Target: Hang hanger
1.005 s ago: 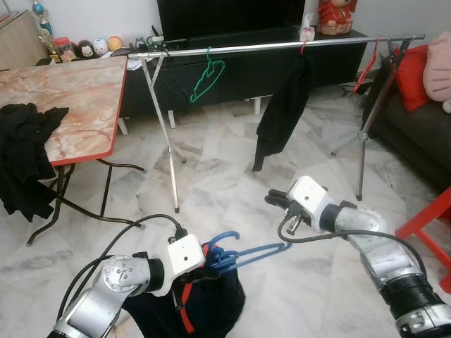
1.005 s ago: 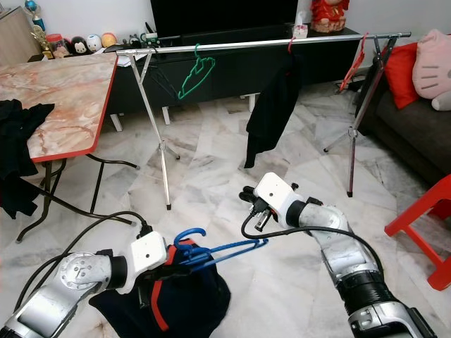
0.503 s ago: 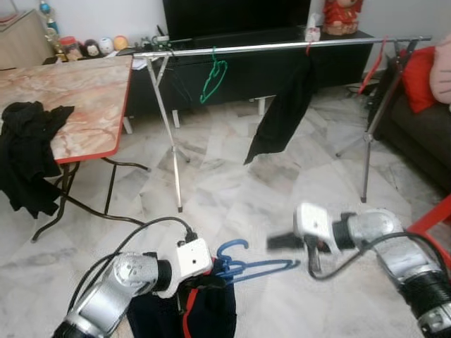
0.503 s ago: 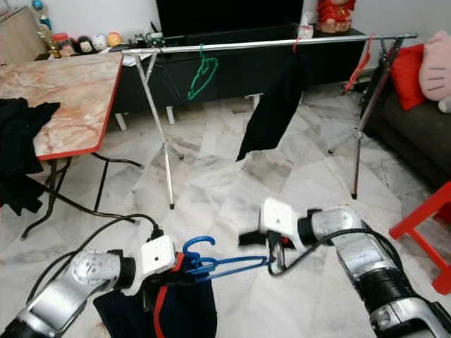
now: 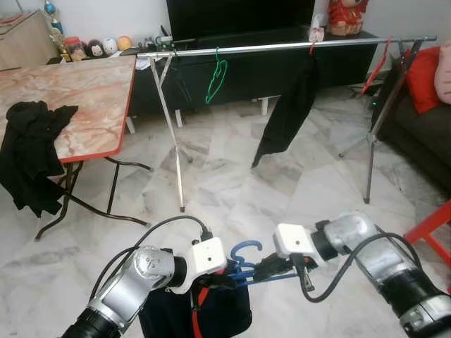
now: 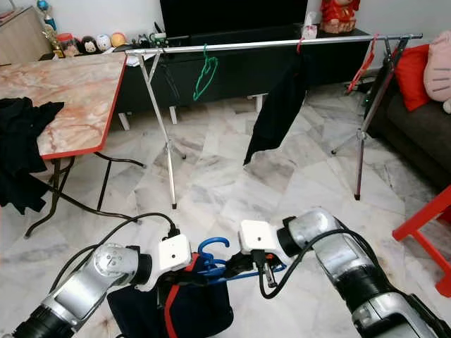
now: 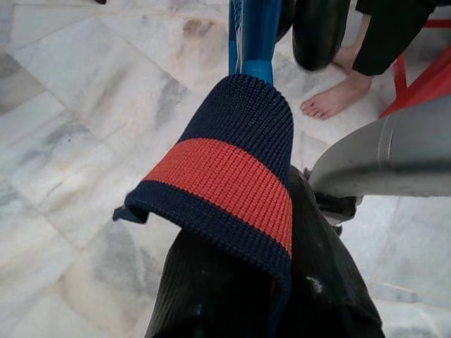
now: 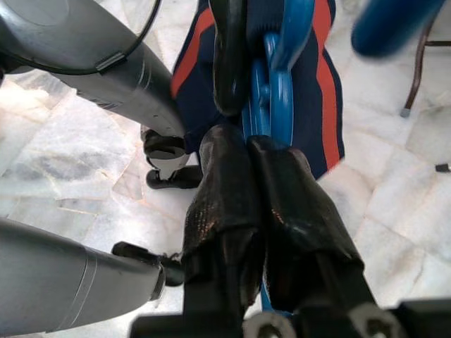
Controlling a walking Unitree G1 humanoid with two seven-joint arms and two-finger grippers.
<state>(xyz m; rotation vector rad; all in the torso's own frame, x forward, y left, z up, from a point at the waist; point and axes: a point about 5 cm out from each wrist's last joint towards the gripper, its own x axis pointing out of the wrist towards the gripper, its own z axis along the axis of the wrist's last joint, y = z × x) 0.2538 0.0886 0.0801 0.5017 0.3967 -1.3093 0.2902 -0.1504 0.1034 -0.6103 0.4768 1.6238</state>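
We see a blue hanger (image 6: pixel 211 262) carrying a navy garment (image 7: pixel 232 176) with an orange-red stripe — beyond, a green hanger (image 5: pixel 215 74) (rail silver).

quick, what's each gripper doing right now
Left gripper: shut on the blue hanger with the navy garment.
Right gripper: shut on the same hanger.

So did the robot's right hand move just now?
Yes. The right hand swung in toward the left hand and now pinches the blue hanger. Earlier it hovered apart from the hanger, farther toward the red stool.
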